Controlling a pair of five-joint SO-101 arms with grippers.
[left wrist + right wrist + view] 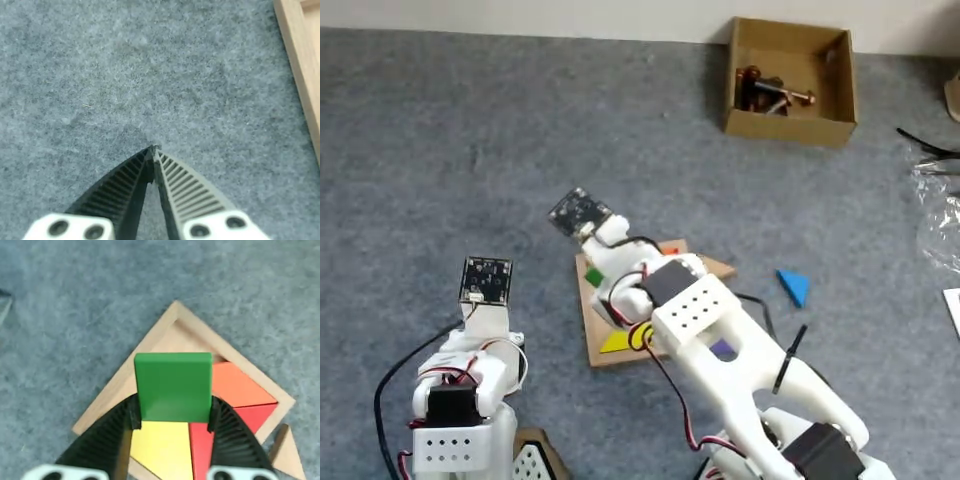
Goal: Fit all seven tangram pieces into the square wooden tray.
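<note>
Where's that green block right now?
In the right wrist view, the green block is gripped in the right arm's pincer at the wooden tray, beside the yellow piece, red piece and orange piece.

No text, label, brand, number or sign can be read on anything here.
</note>
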